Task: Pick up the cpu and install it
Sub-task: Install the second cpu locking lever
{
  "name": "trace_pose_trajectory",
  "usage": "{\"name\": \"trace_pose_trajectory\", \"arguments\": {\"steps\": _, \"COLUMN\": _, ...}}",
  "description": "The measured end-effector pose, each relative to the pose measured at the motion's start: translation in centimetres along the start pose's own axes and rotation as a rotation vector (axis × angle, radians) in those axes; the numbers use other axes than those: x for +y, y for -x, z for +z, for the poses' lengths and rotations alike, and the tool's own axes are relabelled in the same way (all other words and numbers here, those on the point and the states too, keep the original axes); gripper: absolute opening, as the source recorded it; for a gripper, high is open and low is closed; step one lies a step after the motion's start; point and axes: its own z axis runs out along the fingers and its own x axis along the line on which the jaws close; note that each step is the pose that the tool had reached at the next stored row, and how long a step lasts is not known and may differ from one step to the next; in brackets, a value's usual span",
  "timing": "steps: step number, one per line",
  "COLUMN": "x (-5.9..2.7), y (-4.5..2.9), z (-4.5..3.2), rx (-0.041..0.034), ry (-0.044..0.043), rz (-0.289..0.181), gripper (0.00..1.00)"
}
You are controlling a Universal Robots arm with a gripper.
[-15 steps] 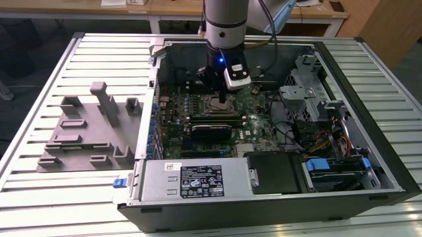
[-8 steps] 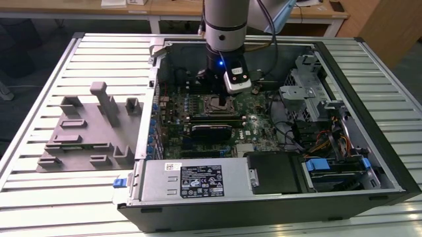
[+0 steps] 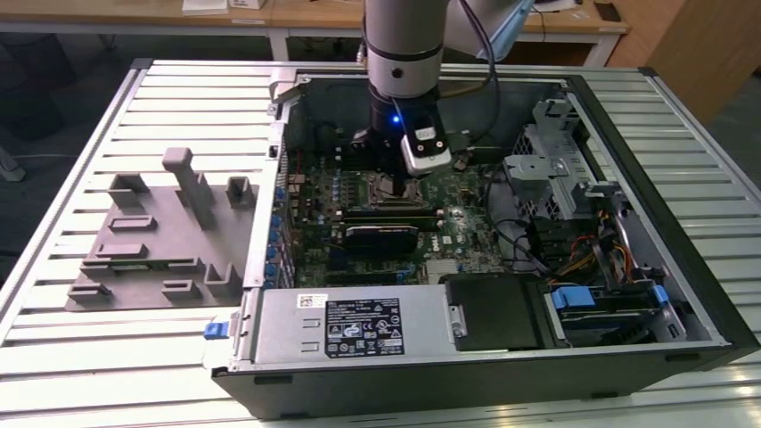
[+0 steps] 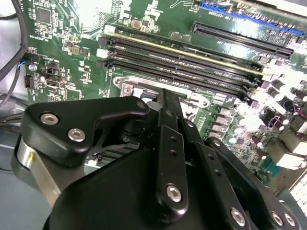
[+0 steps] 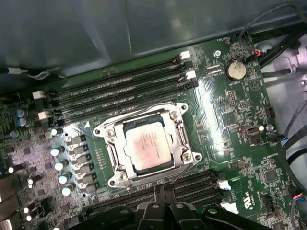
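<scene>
The cpu, a flat square chip with a shiny silver top, lies in the metal socket frame on the green motherboard. In the first wrist view my gripper hovers just beside the socket, its black fingers pressed together with nothing between them. In the second wrist view the gripper points down at the socket's corner and hides the chip. From outside, the gripper hangs inside the open computer case, right over the socket.
Memory slots run along both sides of the socket. Case walls, a drive cage and cable bundles crowd the exterior view's right. A power supply lies at the front. A grey fixture plate rests on the slatted table at the left.
</scene>
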Motion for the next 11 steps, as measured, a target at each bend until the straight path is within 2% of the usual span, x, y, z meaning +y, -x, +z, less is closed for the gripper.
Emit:
{"name": "trace_pose_trajectory", "arguments": {"steps": 6, "x": -0.54, "y": -0.42, "z": 0.14, "rx": 0.0006, "ry": 0.0017, "rz": -0.015, "gripper": 0.11}}
{"name": "trace_pose_trajectory", "arguments": {"steps": 11, "x": -0.95, "y": -0.98, "z": 0.28, "rx": 0.0030, "ry": 0.0098, "rz": -0.031, "gripper": 0.11}}
